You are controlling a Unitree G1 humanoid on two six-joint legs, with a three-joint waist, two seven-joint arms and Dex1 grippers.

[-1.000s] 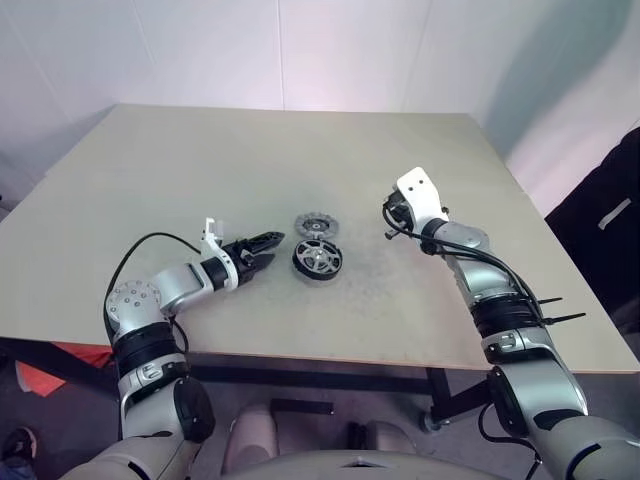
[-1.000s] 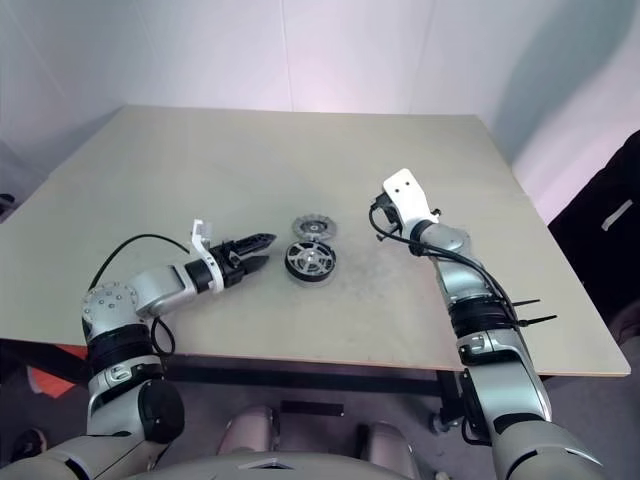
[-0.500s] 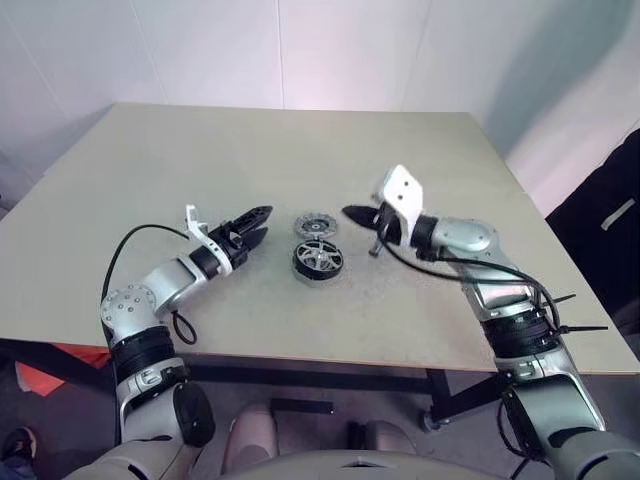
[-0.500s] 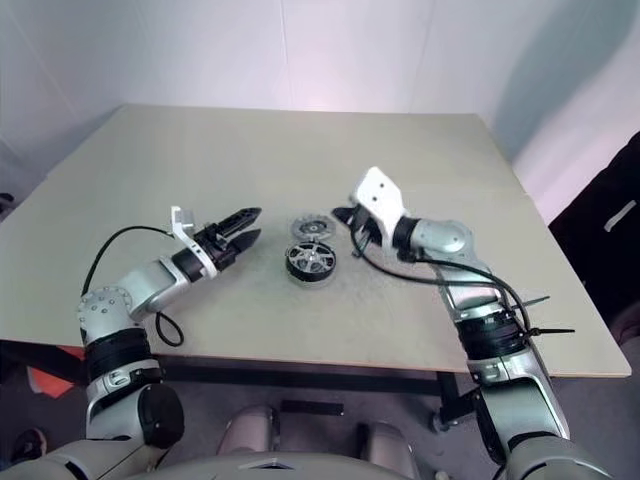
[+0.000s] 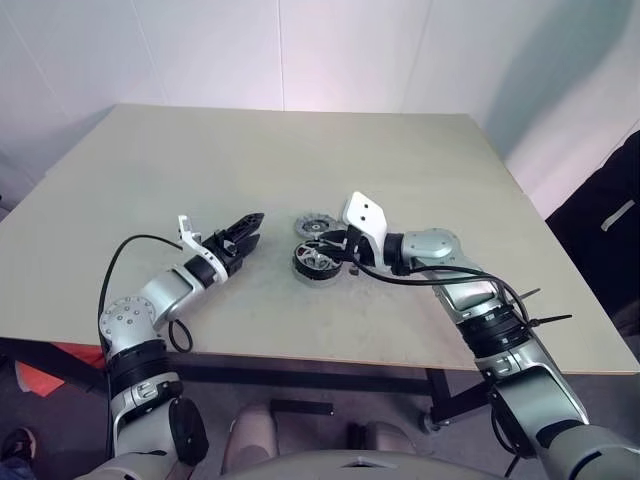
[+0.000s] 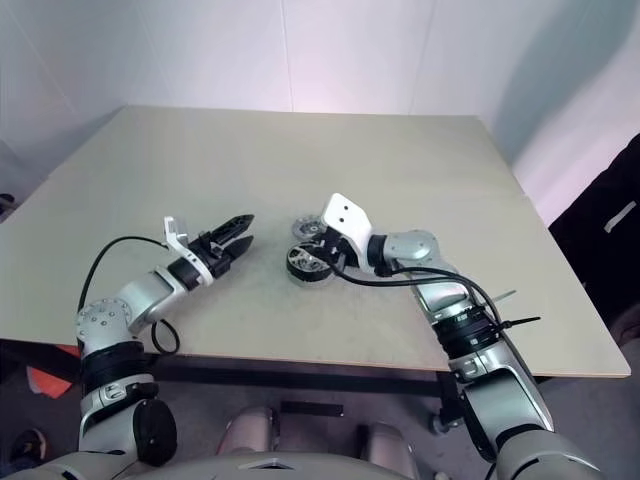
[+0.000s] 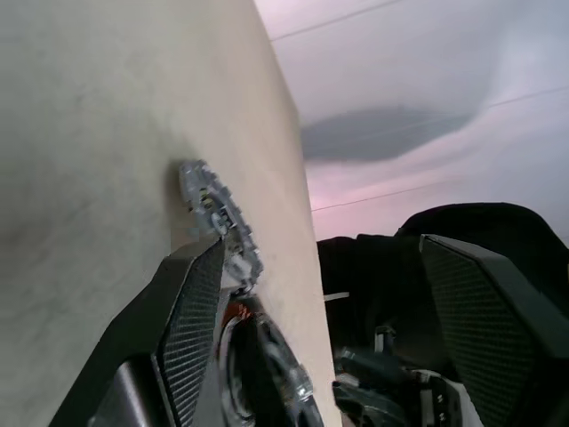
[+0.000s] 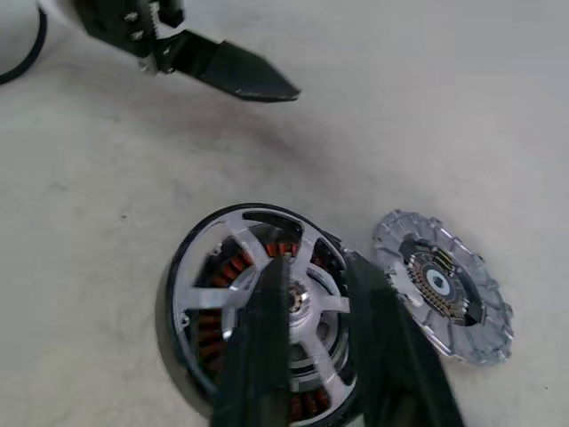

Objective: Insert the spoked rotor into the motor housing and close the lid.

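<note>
Over the spoked rotor (image 8: 267, 302), right fingers (image 8: 258, 356) slightly parted, left fingers (image 7: 191, 329) wide, empty.

Lid (image 5: 313, 225) crowds rotor (image 5: 316, 260) — elsewhere apparently open.

The broad flat bench (image 5: 200, 170) is pale beige with a faint grey smudged patch just beside both pincers. The round black-rimmed spoked rotor (image 8: 258, 307) has pale silvery spokes, with copper-orange windings showing between them. The notched round lid (image 8: 442, 285) is light silver-grey, its face patterned in dark and brassy rings around a white centre. Each pincer has black fingers (image 8: 267, 356); the left pincer's inner pads (image 7: 197, 334) carry a fine cross-hatched texture.
</note>
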